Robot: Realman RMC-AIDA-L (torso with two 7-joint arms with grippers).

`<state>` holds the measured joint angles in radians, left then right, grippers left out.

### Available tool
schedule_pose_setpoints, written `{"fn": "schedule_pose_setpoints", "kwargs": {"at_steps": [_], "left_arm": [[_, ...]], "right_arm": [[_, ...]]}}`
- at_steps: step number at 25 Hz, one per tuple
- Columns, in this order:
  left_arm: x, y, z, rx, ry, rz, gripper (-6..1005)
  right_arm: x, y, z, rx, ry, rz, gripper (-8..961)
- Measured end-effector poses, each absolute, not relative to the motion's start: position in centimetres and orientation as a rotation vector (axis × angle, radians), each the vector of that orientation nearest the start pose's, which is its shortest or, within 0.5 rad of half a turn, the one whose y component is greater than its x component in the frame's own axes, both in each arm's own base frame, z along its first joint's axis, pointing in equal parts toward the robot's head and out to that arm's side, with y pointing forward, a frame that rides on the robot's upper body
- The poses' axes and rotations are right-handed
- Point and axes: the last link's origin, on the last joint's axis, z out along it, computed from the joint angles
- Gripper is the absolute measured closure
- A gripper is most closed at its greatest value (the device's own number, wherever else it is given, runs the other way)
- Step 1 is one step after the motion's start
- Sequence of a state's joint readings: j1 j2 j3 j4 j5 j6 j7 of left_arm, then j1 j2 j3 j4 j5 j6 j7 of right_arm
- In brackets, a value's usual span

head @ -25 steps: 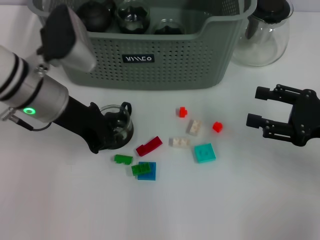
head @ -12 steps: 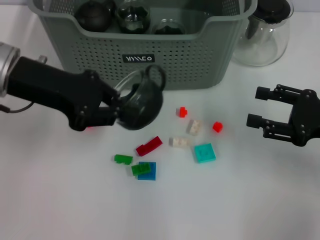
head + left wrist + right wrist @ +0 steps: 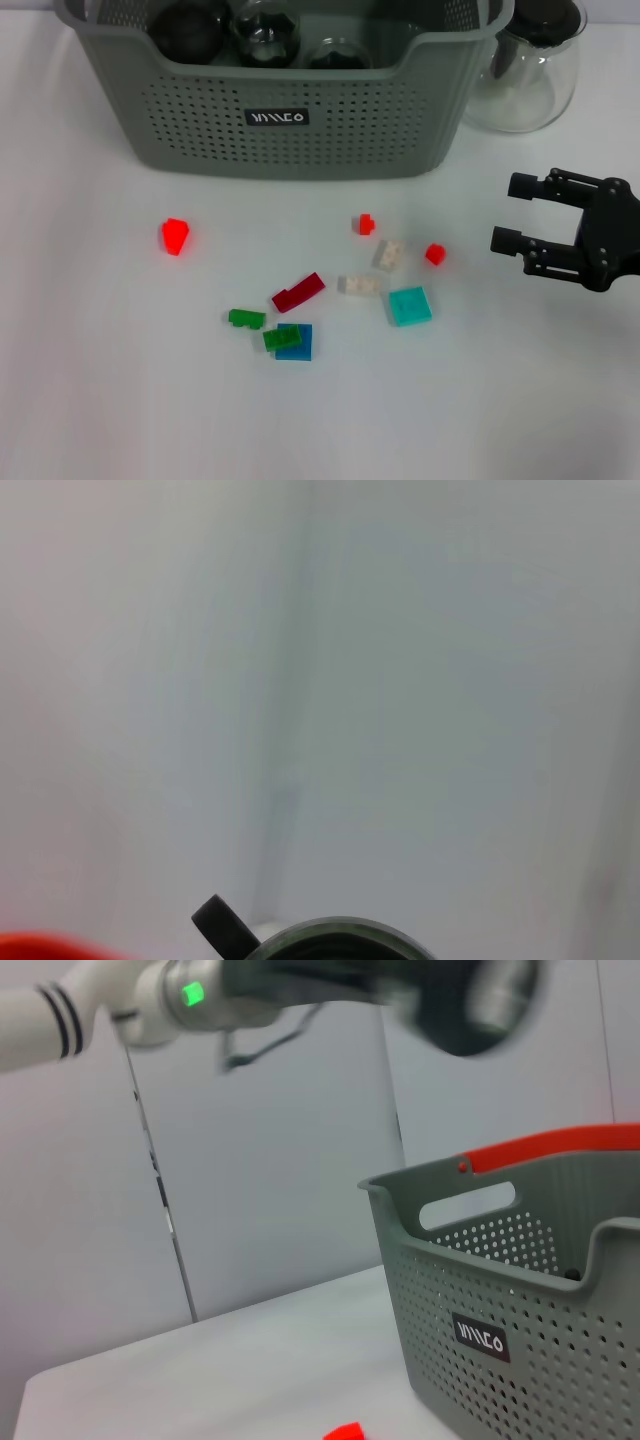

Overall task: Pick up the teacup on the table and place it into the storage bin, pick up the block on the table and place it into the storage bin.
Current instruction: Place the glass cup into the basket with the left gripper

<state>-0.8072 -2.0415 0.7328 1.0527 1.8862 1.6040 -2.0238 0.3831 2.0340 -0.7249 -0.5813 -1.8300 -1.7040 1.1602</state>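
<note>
Grey-green storage bin (image 3: 290,95); L arm (image 3: 200,995) raised above w/ teacup (image 3: 480,1005).

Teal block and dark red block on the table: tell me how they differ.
The teal block is a flat, roughly square plate; the dark red block is a long narrow bar. The teal one lies nearer the right gripper, the dark red one closer to the green blocks. Both rest loose on the white table, outside the storage bin.

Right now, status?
Left end effector raised high by the bin, teacup at its wrist. Right end effector open, idle beside the blocks. Nothing blocking the bin.
</note>
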Motion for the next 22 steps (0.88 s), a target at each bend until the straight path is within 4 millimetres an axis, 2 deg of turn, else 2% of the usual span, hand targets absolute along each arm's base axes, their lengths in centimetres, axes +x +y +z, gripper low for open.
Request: {"fn": "schedule_pose_setpoints", "kwargs": {"at_steps": [1, 3, 5, 6, 8, 10, 14, 19, 22], "left_arm": [[-10.3, 40.6, 8.3, -2.734, -0.601, -0.876, 947], [-8.7, 44.9, 7.6, -2.615, -0.813, -0.567, 947], [-8.5, 45.5, 7.5, -2.597, -0.831, -0.512, 947], [-8.2, 47.3, 6.3, -2.543, -0.911, -0.301, 947], [-8.0, 48.0, 5.2, -2.517, -0.926, -0.202, 947], [-7.8, 49.2, 3.1, -2.447, -0.924, -0.081, 947], [-7.8, 50.0, 0.0, -2.365, -0.864, -0.026, 948], [-8.9, 50.2, -2.2, -2.306, -0.835, 0.035, 951], [-9.3, 50.3, -2.8, -2.288, -0.824, 0.04, 944]], "right_arm": [[29.0, 28.1, 1.4, -2.68, 0.488, 0.893, 189], [29.0, 28.1, 1.3, -2.679, 0.488, 0.895, 189], [28.9, 28.1, 1.3, -2.68, 0.487, 0.898, 189], [28.9, 28.1, 1.3, -2.68, 0.487, 0.898, 189], [28.8, 28.2, 1.2, -2.682, 0.484, 0.9, 189], [28.6, 28.3, 1.2, -2.684, 0.479, 0.902, 189], [28.5, 28.4, 1.2, -2.684, 0.476, 0.903, 188], [28.6, 28.5, 1.1, -2.681, 0.472, 0.897, 188], [28.6, 28.5, 1.0, -2.676, 0.474, 0.89, 188]]}}
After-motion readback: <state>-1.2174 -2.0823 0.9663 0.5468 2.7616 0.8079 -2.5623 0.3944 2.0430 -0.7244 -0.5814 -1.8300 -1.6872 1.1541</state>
